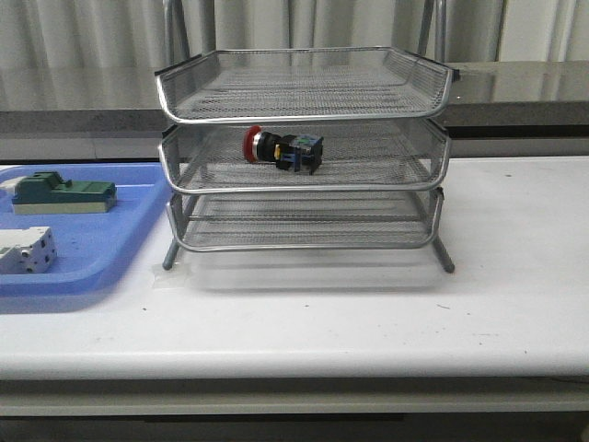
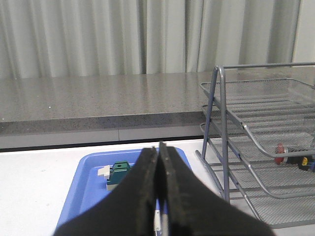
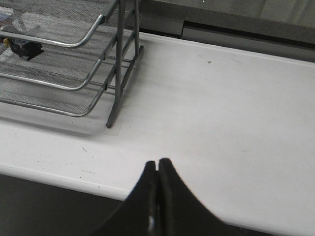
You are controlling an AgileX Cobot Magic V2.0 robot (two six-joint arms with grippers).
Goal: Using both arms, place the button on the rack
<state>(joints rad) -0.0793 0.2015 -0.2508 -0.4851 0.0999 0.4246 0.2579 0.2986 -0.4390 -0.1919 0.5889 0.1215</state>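
The button (image 1: 282, 150), with its red cap, black body and yellow and blue rear block, lies on its side on the middle tier of the silver wire-mesh rack (image 1: 304, 85). It also shows in the left wrist view (image 2: 294, 160) and, partly, in the right wrist view (image 3: 22, 47). My left gripper (image 2: 158, 147) is shut and empty, raised over the blue tray, left of the rack (image 2: 256, 105). My right gripper (image 3: 157, 163) is shut and empty above the table's front edge, right of the rack (image 3: 74, 44). Neither arm shows in the front view.
A flat blue plastic tray (image 1: 101, 249) lies left of the rack, holding a green-topped block (image 1: 63, 193) and a white block (image 1: 26, 250). The block (image 2: 118, 173) and tray (image 2: 91, 177) also show in the left wrist view. A grey counter and curtains stand behind the table.
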